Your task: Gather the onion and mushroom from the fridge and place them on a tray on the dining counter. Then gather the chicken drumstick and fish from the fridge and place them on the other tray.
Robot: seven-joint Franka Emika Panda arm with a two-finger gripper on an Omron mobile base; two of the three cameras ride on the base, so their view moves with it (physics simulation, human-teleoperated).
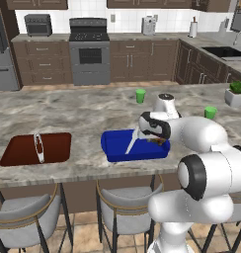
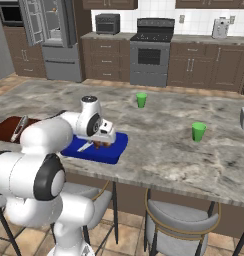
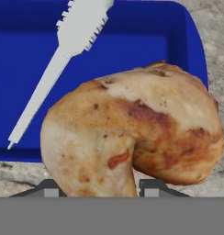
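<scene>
The gripper (image 1: 159,140) hangs low over the near right corner of the blue tray (image 1: 115,146) on the stone-topped bench (image 1: 93,111), and its jaws are part closed around the chicken drumstick (image 3: 132,137), which the hand view shows held between the two finger tips with the tray and its rim just behind. A slim white utensil (image 3: 58,69) already lies slanted across the floor of that blue tray. On the dark red-brown tray (image 1: 21,148), well to the left on the same bench, lies one pale elongated thing (image 1: 39,147), too small to name with confidence. No onion or mushroom can be made out on either tray. As a judgement, the meat half of the job is under way, with the drumstick about to be set down, and it is heading for the bright blue tray, which holds no vegetables, so the sorting seems fine. The fridge (image 2: 51,35) stands far back with a door open, and the vegetables, as far as can be seen, are still to be fetched.
</scene>
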